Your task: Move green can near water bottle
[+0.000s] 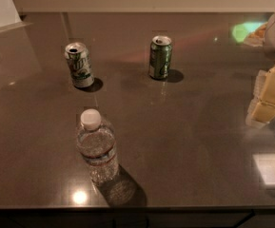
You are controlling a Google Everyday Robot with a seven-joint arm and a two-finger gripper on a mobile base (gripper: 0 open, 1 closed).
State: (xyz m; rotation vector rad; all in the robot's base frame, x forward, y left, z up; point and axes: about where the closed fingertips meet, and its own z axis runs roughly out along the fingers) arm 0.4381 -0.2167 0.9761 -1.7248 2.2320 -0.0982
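Note:
The green can (160, 57) stands upright on the dark table, right of centre toward the back. The water bottle (97, 146) stands upright near the front edge, left of centre, with its white cap on. My gripper (269, 99) is at the right edge of the camera view, above the table. It is well to the right of the green can, touches neither object, and holds nothing that I can see.
A white-silver can (79, 64) with green and red print stands at the back left, its top open. The table's front edge (137, 207) runs just below the bottle. A pale wall corner (1, 6) is at the top left. A green light patch (244, 31) lies at the back right.

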